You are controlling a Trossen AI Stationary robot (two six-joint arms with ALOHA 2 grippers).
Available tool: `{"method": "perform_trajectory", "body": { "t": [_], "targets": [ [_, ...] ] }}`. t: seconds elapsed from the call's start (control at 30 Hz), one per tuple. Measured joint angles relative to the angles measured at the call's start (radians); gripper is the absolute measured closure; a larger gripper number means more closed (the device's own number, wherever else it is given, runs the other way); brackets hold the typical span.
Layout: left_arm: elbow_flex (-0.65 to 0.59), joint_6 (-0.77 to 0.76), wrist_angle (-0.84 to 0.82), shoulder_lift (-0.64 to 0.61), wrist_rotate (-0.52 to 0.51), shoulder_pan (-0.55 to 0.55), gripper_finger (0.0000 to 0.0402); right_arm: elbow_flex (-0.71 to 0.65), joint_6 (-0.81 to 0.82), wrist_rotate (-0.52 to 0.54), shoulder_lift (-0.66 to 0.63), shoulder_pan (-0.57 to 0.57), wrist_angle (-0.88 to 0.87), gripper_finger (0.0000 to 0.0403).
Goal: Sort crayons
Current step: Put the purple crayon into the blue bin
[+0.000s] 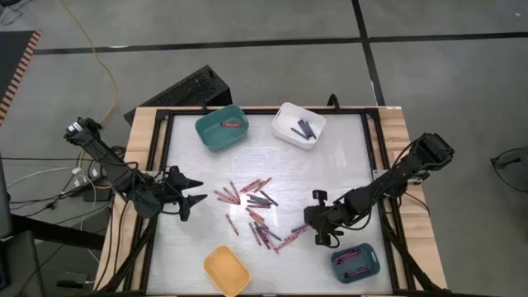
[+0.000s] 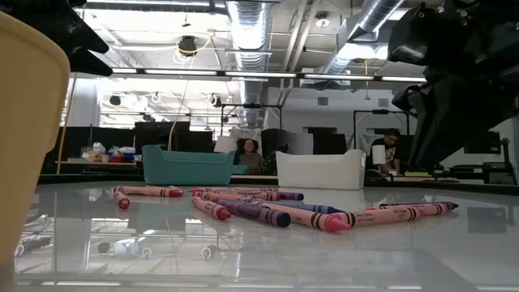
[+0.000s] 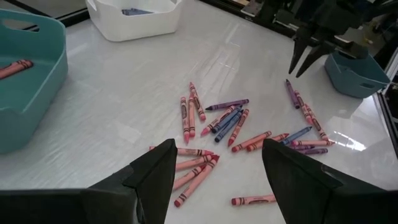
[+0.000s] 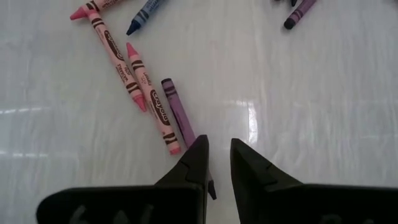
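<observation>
Left pincer point(image 1: 196, 191): hovers over the bench's left side, fingers spread wide and empty, aimed toward the pile.
Teal bin point(image 1: 222, 128): rear left of centre on the bench point(image 1: 346, 161); one reddish crayon point(image 1: 234, 124) lies inside, long axis running left to right in the high view.
Yellow bin point(image 1: 227, 270): front edge, left of centre.
Crayons point(image 1: 254, 210): scattered flat across the bench's middle in reds, pinks, blues and purples, lying at many angles; most run diagonally, a few crossing one another.
White bin point(image 1: 299, 125): rear, right of centre, with dark blue-purple crayons point(image 1: 304, 129) inside, lying aslant.
Purple crayon point(image 4: 181, 120): on the pile's right fringe, just beside two pink ones, its long axis running toward the right pincer's fingertips and passing under the left finger.
Right pincer point(image 1: 318, 221): low over the pile's right fringe, fingers nearly together with a narrow gap showing bare bench; nothing gripped.
Blue-grey bin point(image 1: 355, 262): front right corner, holding a few pink-magenta crayons point(image 1: 352, 258) lying roughly left to right.
</observation>
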Motion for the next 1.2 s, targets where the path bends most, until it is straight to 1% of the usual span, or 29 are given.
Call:
{"method": "perform_trajectory", "body": {
  "t": [0.27,0.5,0.63,0.83,0.93,1.07,1.2],
  "targets": [
    [0.0,0.004,-0.003,0.0,0.0,0.0,0.0174,0.0,0.019,-0.003,0.0,0.003,0.008,0.0342],
    [0.0,0.026,-0.003,0.0,0.0,0.0,0.0174,0.0,-0.008,-0.052,0.0,0.003,0.007,0.0336],
    [0.0,0.026,-0.003,0.0,0.002,0.0,0.0174,0.0,-0.027,-0.067,0.0,0.003,0.007,0.0315],
    [0.0,0.025,-0.003,0.0,0.002,0.0,0.0174,0.0,-0.027,-0.078,0.0,0.003,0.007,0.0264],
    [0.0,0.024,-0.003,0.0,0.003,0.0,0.0174,0.0,-0.027,-0.077,0.0,0.002,0.007,0.0245],
    [0.0,0.024,-0.003,0.0,0.003,0.0,0.0174,0.0,-0.029,-0.066,0.0,0.002,-0.002,0.0238],
    [0.0,0.024,-0.003,0.0,0.003,0.0,0.0174,0.0,-0.029,-0.063,0.036,0.004,-0.001,0.024]
  ]
}}
